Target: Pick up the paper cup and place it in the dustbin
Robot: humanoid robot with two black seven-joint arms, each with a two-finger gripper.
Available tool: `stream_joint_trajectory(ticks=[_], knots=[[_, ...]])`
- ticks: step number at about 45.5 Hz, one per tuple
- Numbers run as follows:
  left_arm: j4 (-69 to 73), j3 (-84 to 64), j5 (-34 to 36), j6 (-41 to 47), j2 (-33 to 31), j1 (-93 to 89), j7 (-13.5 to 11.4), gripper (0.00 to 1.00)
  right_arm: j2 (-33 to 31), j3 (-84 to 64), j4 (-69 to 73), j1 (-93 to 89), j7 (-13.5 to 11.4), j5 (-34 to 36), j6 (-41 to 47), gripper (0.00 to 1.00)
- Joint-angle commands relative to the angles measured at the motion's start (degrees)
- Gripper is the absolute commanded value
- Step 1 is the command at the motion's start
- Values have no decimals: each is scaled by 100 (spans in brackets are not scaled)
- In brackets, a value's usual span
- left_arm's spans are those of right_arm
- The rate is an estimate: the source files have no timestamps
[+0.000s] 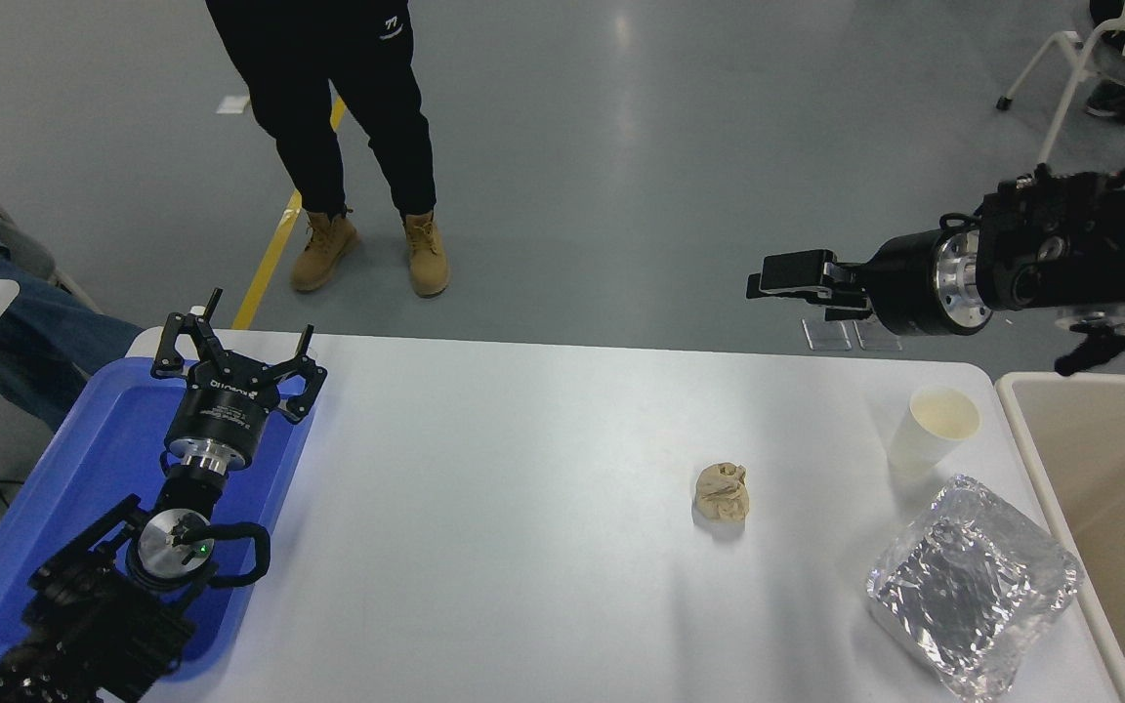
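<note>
The paper cup [934, 430] stands upright on the white table [523, 508] near its far right corner, white with a cream inside. Just to its right is the dustbin [1023, 449], white-rimmed with a beige inside, cut off by the picture's right edge. My right gripper [797, 291] hangs in the air beyond the table's far edge, up and to the left of the cup, pointing left. Its fingers are apart and hold nothing. My left gripper [230, 344] stays parked, open, over the blue tray.
A crumpled tan paper ball [722, 491] lies left of the cup. A crinkled silver foil bag [973, 584] lies in front of it. The blue tray [104, 459] fills the table's left edge. A person [348, 127] stands on the floor beyond the table.
</note>
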Motion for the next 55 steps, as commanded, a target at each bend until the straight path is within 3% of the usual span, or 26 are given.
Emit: stream_joint_trajectory(ticks=[1,24,55], knots=[[8,0,-5,0,0,0,0,100,172,-269,434,886,39,-116,1267,100],[-1,0,4,0,0,0,0,100,286,-225,250,1361,259,-503,3474,100],[-1,0,4,0,-9,0,9,100,910,-287,-656,333,198,-1048,2904,100]])
